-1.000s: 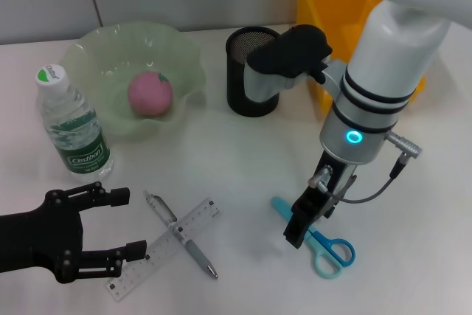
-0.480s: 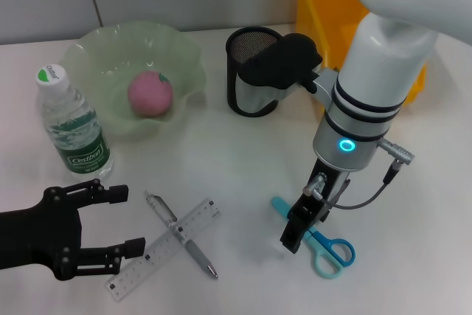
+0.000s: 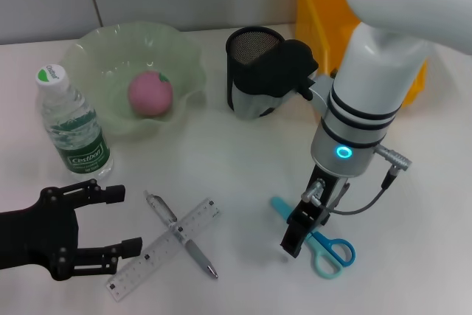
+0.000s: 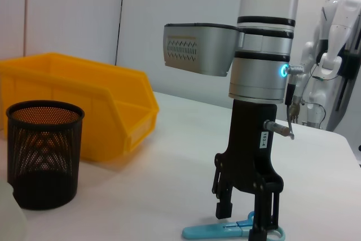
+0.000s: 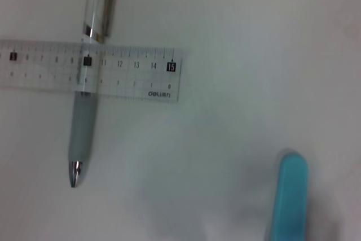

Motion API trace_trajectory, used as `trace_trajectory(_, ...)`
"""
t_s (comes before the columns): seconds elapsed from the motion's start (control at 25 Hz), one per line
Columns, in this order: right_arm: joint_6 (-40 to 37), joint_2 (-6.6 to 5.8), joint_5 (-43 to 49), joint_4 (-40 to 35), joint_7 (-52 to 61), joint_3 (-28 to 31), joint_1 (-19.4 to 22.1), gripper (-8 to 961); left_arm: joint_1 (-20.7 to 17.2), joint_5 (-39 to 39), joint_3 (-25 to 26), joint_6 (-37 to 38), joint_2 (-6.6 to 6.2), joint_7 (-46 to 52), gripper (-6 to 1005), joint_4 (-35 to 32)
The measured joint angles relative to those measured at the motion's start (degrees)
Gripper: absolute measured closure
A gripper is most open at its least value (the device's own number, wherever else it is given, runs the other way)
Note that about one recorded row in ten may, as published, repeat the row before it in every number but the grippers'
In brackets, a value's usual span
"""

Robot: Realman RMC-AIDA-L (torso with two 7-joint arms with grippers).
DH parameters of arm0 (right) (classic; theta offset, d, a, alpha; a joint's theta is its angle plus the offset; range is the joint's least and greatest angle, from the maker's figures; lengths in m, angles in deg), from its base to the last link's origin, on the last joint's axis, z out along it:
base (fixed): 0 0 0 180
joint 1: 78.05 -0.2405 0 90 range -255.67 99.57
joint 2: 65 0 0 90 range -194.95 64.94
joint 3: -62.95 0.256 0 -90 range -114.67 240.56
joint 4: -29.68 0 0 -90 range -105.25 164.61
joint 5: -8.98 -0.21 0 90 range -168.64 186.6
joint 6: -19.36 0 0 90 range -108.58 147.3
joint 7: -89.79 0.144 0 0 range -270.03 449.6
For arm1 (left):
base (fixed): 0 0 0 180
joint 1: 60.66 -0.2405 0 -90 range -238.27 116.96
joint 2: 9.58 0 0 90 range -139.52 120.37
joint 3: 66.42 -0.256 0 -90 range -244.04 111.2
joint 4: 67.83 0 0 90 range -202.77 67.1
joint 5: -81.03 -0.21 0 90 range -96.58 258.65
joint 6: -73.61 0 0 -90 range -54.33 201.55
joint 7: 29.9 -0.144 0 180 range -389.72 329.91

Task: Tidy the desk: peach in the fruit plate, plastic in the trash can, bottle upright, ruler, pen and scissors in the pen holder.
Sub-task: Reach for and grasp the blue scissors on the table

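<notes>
The pen holder (image 3: 251, 70) is black wire mesh, matt. The fruit plate (image 3: 133, 75) looks like cloudy green glass or plastic. The ruler (image 5: 87, 70) is clear plastic. The pen (image 5: 90, 77) has a shiny metal tip. The scissors (image 3: 317, 240) have smooth blue plastic handles

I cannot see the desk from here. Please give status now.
Right gripper open, low over scissors. Left gripper open beside ruler. Ruler lies across pen. Pen holder empty.

White desk (image 3: 243, 160): scissors (image 3: 324, 245), ruler (image 3: 164, 249), pen (image 3: 181, 234).
</notes>
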State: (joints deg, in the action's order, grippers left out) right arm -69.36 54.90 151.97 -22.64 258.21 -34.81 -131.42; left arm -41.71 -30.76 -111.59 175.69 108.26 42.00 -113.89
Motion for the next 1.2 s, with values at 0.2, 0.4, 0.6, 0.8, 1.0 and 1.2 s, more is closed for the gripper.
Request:
trace_trajectory(0.2,0.14,0.00,0.00,-0.53,0.53,-1.23,0.23,193,0.10,0.00,0.04,0.04,-0.16,0.00,137,0.00)
trace_trajectory(0.4,-0.15,-0.02,0.00,-1.78,0.78,-1.25,0.38,208,0.14,0.00,0.09,0.12,-0.28,0.00,137,0.00)
trace_trajectory(0.6,-0.27,-0.03,0.00,-1.45,0.81,-1.24,0.19,278,0.13,0.00,0.09,0.14,-0.38,0.00,137,0.00)
trace_trajectory(0.8,-0.28,-0.03,0.15,-1.38,0.83,-1.21,-0.08,499,0.12,0.00,0.09,0.11,-0.42,-0.01,137,0.00)
trace_trajectory(1.0,-0.15,-0.03,0.42,-1.22,0.87,-1.41,-0.11,543,0.14,0.00,0.09,0.07,-0.42,-0.01,137,-0.08)
trace_trajectory(1.2,-0.16,-0.03,0.64,-1.20,0.95,-1.83,-0.29,560,0.18,0.00,0.18,0.16,-0.50,0.00,137,-0.18)
